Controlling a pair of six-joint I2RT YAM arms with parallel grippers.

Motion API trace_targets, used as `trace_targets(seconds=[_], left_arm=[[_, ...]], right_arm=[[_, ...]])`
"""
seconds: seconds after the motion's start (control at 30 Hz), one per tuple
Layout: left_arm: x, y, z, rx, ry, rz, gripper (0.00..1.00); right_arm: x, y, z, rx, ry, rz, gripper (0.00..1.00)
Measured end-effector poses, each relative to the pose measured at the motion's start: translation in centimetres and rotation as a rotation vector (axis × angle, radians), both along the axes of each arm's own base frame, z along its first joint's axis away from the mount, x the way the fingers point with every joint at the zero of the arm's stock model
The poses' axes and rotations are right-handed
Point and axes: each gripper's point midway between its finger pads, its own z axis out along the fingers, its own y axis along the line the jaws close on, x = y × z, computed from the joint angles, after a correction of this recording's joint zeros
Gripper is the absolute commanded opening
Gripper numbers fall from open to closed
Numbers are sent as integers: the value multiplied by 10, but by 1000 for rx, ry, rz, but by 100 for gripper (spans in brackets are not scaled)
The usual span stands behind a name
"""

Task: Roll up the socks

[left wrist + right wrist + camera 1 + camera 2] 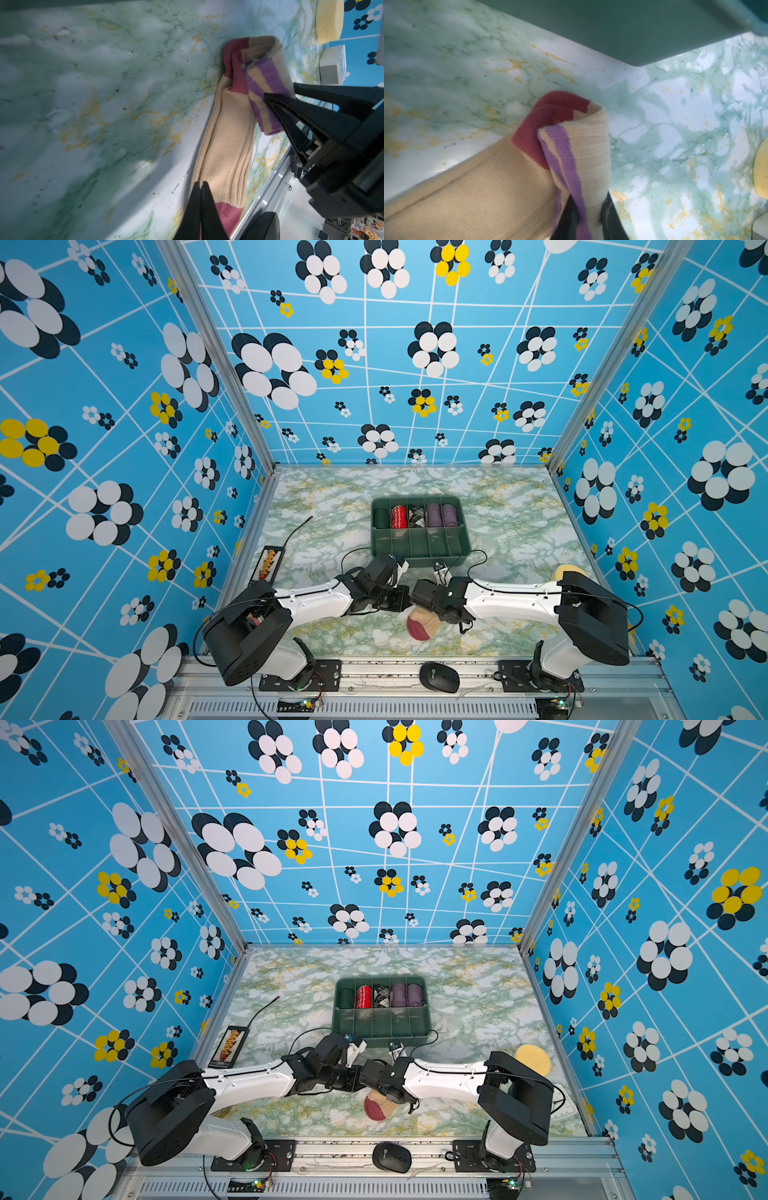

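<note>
Socks (226, 133): right pincer (588, 207) clamps striped cuff; left pincer (200, 185) closed, above them near red toe end.

Both top views looked down from high over the front of the counter (324, 510). Both wrist cameras sat close over the socks (226, 135), facing the counter.
</note>
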Motion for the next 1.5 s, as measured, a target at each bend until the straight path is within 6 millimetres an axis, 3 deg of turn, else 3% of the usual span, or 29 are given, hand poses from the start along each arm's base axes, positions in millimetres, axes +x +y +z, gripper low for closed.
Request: trace_targets(seconds=[0.3,0.47,0.67,0.9,1.23,1.5], left_arm=[[2,1,0,-5,1,0,8],[0,-2,1,-15,13,-14,8],[-7,-19,-1,-31,21,-55,7],[-15,-34,-23,-28,75,-80,7],[-6,-50,-11,-66,51,-86,7],[-6,-48,-21,-46,69,-85,7]], right_arm=[[-3,8,3,7,-3,21,30],[-3,9,2,4,-2,25,31],[-3,12,1,2,-1,29,31],[-5,15,1,1,-2,41,31],[-7,17,2,-3,-12,53,37],[-9,20,3,-4,-19,72,40]])
